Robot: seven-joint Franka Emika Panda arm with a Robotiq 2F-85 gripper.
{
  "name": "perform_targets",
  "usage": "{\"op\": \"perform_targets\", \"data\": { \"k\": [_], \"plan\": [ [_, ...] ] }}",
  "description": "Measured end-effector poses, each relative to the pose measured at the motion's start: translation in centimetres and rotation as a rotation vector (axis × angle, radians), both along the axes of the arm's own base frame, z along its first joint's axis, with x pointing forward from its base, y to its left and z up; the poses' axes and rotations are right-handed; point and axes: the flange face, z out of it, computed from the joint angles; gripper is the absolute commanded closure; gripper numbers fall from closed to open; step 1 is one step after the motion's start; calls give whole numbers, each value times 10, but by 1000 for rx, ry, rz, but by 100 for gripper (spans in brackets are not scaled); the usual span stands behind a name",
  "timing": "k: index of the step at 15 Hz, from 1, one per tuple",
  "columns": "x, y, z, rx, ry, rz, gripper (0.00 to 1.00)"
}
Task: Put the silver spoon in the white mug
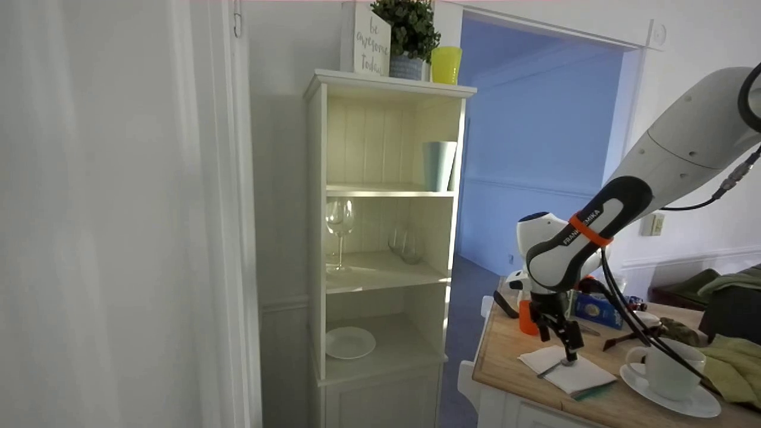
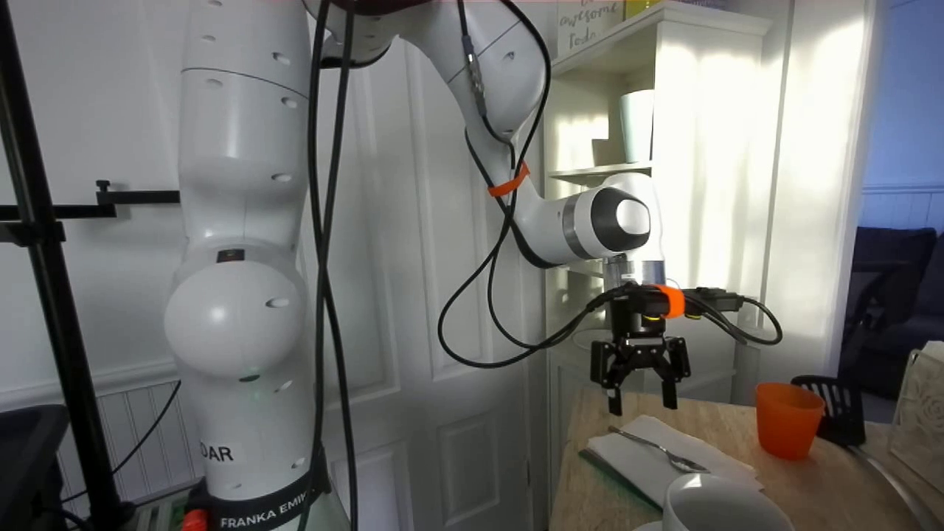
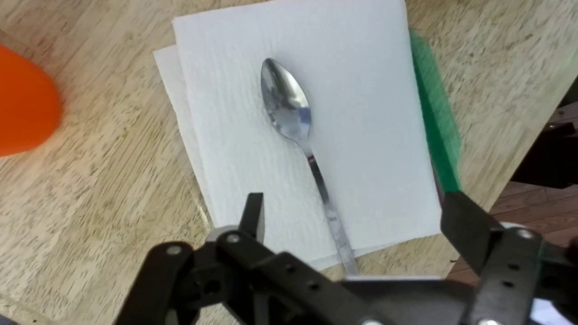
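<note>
The silver spoon lies flat on a folded white napkin on the wooden table. It shows in both exterior views. In the wrist view its bowl points away from my gripper, and its handle runs down between the two spread fingers. The gripper is open and empty, above the napkin, as both exterior views show. The white mug stands upright on a white saucer beside the napkin. It is partly cut off in an exterior view and out of the wrist view.
An orange cup stands beyond the napkin, with a black spatula next to it. A blue box and a yellow-green cloth are also on the table. The table edge is near the napkin. A white shelf cabinet stands nearby.
</note>
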Motion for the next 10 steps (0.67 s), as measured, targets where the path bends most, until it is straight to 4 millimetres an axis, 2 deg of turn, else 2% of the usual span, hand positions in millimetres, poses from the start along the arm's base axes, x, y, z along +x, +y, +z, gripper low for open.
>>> {"op": "perform_targets", "data": {
  "k": [6, 10],
  "plan": [
    [1, -1, 1, -1, -7, -5, 0],
    [6, 2, -12, -10, -32, 28, 0]
  ]
}}
